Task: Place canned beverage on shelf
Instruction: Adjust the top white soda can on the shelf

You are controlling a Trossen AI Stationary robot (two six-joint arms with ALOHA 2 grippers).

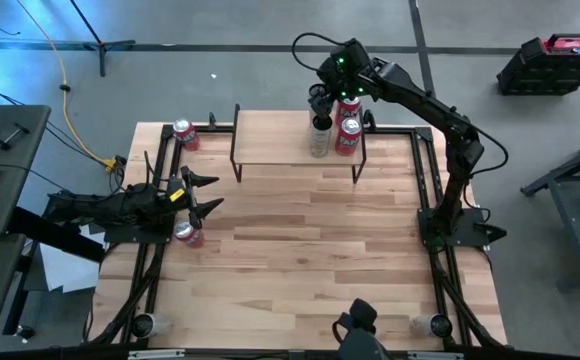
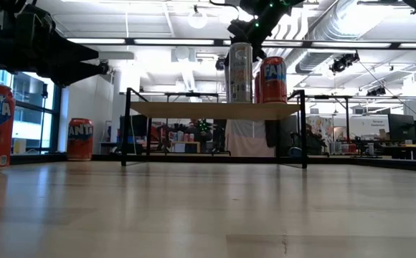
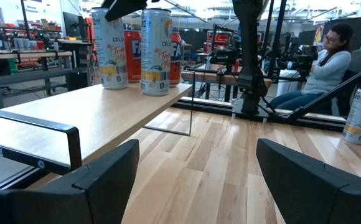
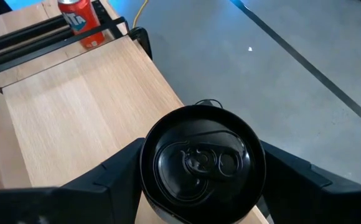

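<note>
Your right gripper (image 4: 199, 171) is over the shelf's (image 1: 270, 140) right end, straddling the tall slim can (image 4: 199, 163) from above. Fingers sit on either side of the can top, looks like a grip on it, though contact isn't clear-cut & it may be easing off. Top-down hold makes sense: keeps the can upright & lets you lower it w/o knocking the neighbours.

The slim can is standing on the shelf plank near the right end, upright, base on the wood in the low view. Just beside it is a red can (image 1: 348, 137), also upright on the shelf. So placement looks done or nearly; I'd judge the release + lift-off is what's left. Watch the red can on retreat, it's close.

Your left gripper (image 1: 202, 195) is at the tabletop's left side, fingers spread wide, holding nothing. It hangs just beside an orange soda can (image 1: 185, 233) at the left edge, prob lined up for the next pick. Another soda can (image 1: 185, 133) stands at the far left corner, off the shelf. A person sits in the room beyond, well apart from the tabletop.
</note>
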